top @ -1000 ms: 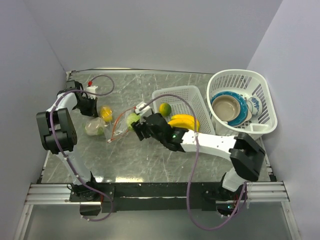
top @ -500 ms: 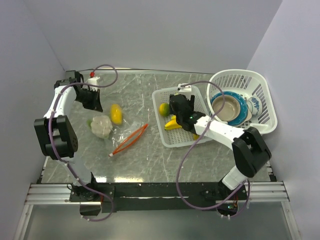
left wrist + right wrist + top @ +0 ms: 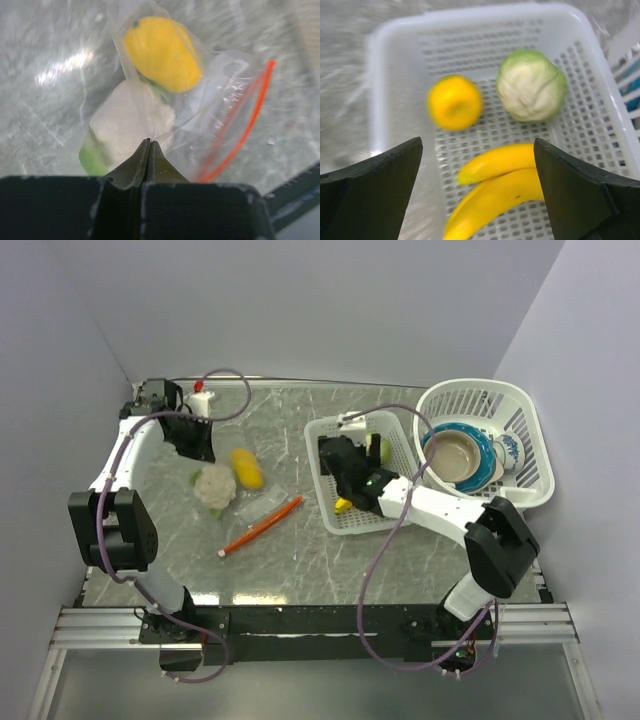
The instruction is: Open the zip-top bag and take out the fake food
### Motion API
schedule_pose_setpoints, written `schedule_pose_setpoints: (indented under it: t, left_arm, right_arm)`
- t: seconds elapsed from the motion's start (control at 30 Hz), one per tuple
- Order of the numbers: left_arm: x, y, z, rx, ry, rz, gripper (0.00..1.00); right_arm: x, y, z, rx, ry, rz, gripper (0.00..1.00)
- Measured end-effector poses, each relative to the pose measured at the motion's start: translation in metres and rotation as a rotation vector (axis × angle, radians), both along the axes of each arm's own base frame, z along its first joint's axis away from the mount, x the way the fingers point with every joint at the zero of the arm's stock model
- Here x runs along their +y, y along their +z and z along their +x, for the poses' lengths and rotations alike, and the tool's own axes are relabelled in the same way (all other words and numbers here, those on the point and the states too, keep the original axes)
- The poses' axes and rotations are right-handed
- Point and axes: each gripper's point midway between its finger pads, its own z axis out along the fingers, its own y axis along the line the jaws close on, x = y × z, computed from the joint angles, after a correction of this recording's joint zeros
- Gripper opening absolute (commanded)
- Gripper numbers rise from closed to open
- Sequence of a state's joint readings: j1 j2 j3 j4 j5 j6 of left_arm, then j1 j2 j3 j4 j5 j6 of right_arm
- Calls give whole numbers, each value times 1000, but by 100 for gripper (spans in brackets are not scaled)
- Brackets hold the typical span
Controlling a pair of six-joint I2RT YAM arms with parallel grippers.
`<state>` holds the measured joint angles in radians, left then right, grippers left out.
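My left gripper (image 3: pixel 199 448) is shut on a fold of the clear zip-top bag (image 3: pixel 250 502) and holds that end up; in the left wrist view the closed tips (image 3: pixel 150 144) pinch the film. Inside the bag (image 3: pixel 220 95) lie a white cauliflower (image 3: pixel 213 487) (image 3: pixel 131 120) and a yellow oval fruit (image 3: pixel 247 468) (image 3: pixel 162 52). The orange-red zip strip (image 3: pixel 262 525) (image 3: pixel 245 130) rests on the table. My right gripper (image 3: pixel 342 465) (image 3: pixel 477 185) is open and empty above the white slotted basket (image 3: pixel 325 430) (image 3: pixel 470 20), which holds a banana bunch (image 3: pixel 500 185), an orange (image 3: pixel 455 101) and a green leafy ball (image 3: pixel 531 85) (image 3: pixel 384 448).
A round white laundry-style basket (image 3: pixel 530 445) at the back right holds a tan bowl (image 3: pixel 452 455) and a blue bowl (image 3: pixel 480 440). Grey walls close in the table on the left, back and right.
My right gripper went from the bag to the slotted basket with the green leafy ball, which now lies there. My left gripper drew the bag's end back and right; the cauliflower and yellow fruit shifted.
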<state>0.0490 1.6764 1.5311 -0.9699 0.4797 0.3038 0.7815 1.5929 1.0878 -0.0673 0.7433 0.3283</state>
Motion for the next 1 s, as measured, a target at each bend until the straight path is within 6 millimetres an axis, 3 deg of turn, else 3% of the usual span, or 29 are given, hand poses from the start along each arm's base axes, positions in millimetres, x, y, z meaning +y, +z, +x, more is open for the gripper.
schedule_pose_setpoints:
  t: [0.17, 0.23, 0.3, 0.33, 0.37, 0.4, 0.43, 0.53, 0.63, 0.67, 0.7, 0.77, 0.8, 0.87, 1.0]
  left_arm:
    - [24, -65, -8, 112, 65, 128, 1]
    - [28, -75, -6, 136, 77, 145, 20]
    - [29, -69, -1, 125, 82, 146, 40]
    - [28, -62, 3, 111, 83, 144, 40]
    - [27, -53, 8, 93, 86, 136, 37]
    - [26, -44, 14, 70, 89, 125, 13]
    - [24, -34, 19, 41, 88, 114, 1]
    - [22, -14, 24, -14, 89, 99, 1]
    - [21, -8, 22, -25, 89, 95, 1]
    - [20, -8, 22, -24, 88, 93, 6]
    - [20, -8, 21, -22, 88, 92, 38]
    - [21, -10, 20, -18, 88, 95, 75]
    - [22, -11, 20, -19, 84, 103, 89]
    - [26, -20, 18, -14, 96, 122, 99]
    - [42, -52, 6, 46, 119, 156, 99]
  right_arm:
    - [56, 27, -40, -75, 177, 3, 100]
    - [75, 30, -56, -88, 241, 4, 100]
    - [88, 26, -67, -84, 281, -1, 100]
    - [92, 21, -70, -76, 296, -5, 100]
    - [95, 17, -71, -67, 304, -10, 99]
    - [97, 12, -71, -59, 310, -13, 99]
    - [101, 8, -73, -49, 323, -17, 99]
    - [111, -9, -79, -24, 363, -27, 96]
    - [126, -27, -92, 6, 421, -45, 94]
    - [132, -33, -97, 14, 439, -51, 94]
    - [138, -39, -101, 23, 459, -57, 93]
    - [145, -52, -109, 44, 489, -71, 94]
    - [148, -59, -114, 56, 505, -78, 94]
    - [149, -67, -120, 73, 524, -89, 95]
    - [151, -70, -122, 79, 536, -81, 96]
